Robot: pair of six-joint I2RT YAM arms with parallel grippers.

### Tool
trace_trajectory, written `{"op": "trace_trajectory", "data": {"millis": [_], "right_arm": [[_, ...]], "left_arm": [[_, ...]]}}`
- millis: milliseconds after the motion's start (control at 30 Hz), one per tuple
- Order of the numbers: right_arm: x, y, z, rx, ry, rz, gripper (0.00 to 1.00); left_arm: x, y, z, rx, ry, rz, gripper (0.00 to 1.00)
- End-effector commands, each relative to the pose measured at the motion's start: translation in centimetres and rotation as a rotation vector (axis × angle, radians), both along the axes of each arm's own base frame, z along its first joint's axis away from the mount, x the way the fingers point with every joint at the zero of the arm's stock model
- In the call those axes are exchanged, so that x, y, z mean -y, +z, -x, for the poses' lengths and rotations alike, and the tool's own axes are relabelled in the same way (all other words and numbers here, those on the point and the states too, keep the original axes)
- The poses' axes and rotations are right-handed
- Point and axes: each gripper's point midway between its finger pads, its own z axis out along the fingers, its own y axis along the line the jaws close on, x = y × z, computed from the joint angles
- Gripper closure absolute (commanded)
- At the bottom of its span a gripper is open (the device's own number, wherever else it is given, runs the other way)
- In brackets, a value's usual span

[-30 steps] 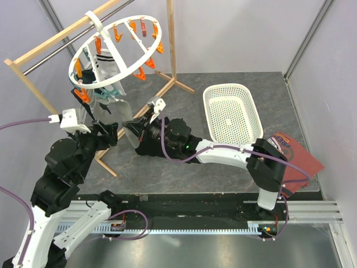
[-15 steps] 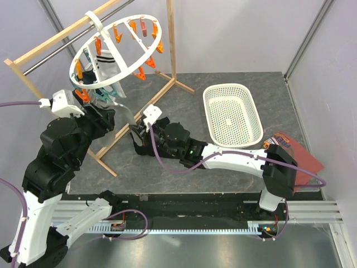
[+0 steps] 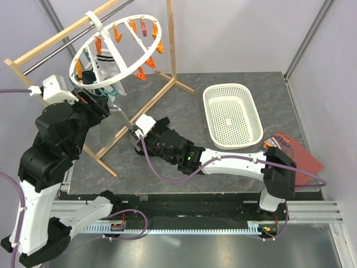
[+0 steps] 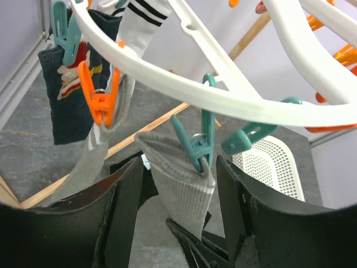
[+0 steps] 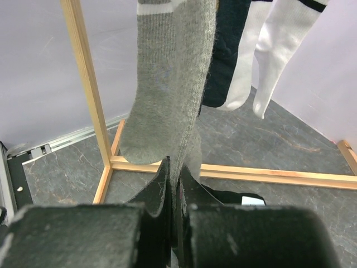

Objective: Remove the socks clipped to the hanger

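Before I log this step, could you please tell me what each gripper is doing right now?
Left gripper: open, fingers either side of the pegged grey sock.
Right gripper: closed on the grey sock.

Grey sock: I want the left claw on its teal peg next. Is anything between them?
Nothing visible is. The peg and sock hang ahead of the open left claw, in line with its gap; the hanger passes above. The right claw grips the sock lower down.
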Motion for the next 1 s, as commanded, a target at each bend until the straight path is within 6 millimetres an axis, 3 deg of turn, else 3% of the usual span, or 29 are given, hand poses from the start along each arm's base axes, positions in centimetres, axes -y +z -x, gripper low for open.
{"op": "trace_trajectory", "data": {"millis": [0, 200, 700, 833, 967], "right_arm": [[-0.1, 4.3, 0.4, 0.04, 0.003, -0.093, 1.0], [-0.5, 4.3, 1.0, 0.048, 0.022, -0.082, 1.0], [-1.0, 4.2, 1.7, 0.066, 0.043, -0.069, 1.0], [-1.0, 4.1, 1.9, 0.066, 0.048, -0.067, 1.0], [-0.8, 4.1, 1.9, 0.07, 0.044, -0.068, 1.0]], "left_arm": [[-0.3, 0.8, -1.5, 0.002, 0.04, -0.066, 0.38], [-0.7, 2.4, -1.9, 0.053, 0.068, -0.071, 0.38], [-1.0, 2.5, -3.7, 0.049, 0.116, -0.162, 0.4], [-0.8, 2.4, -4.2, 0.049, 0.113, -0.173, 0.44], [-0.6, 2.5, -4.3, 0.057, 0.104, -0.173, 0.61]]}}
